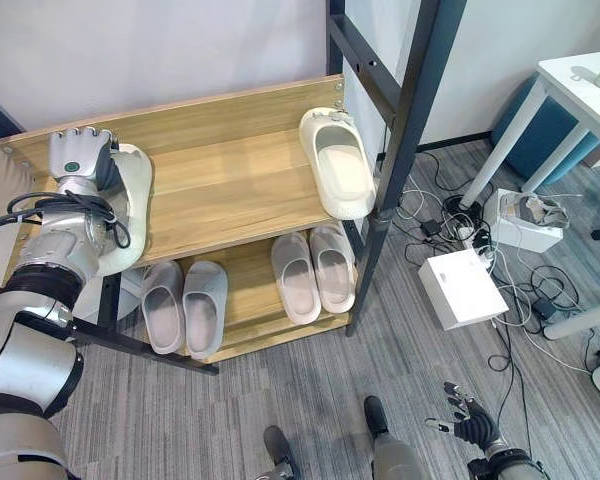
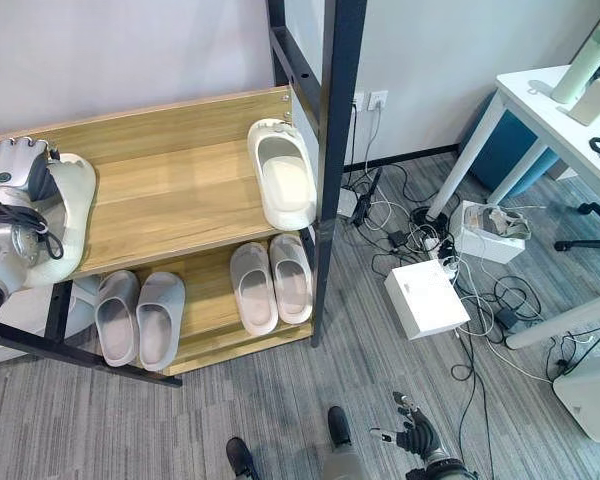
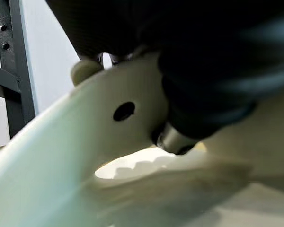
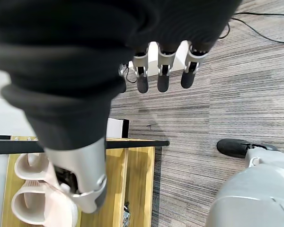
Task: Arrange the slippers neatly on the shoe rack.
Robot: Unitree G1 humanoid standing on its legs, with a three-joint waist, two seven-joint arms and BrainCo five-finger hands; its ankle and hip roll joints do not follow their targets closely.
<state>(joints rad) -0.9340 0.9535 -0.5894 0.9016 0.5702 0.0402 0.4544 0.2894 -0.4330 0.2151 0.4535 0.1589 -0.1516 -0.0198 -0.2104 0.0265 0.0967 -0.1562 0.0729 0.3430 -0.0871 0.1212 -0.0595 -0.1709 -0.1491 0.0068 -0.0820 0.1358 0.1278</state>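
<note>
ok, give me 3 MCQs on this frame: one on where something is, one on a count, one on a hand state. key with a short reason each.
1. Where is the cream slipper that no hand touches?
A. right end of the top shelf
B. on the floor
C. bottom shelf

2. How many slippers lie on the bottom shelf?
A. two
B. four
C. six

3. What is the left hand doing?
A. hanging open over the floor
B. gripping a cream slipper
C. holding a cable

Key:
1 A, it lies by the rack's right post.
2 B, two pairs lie side by side.
3 B, its fingers curl on the held slipper at the top shelf's left end.
</note>
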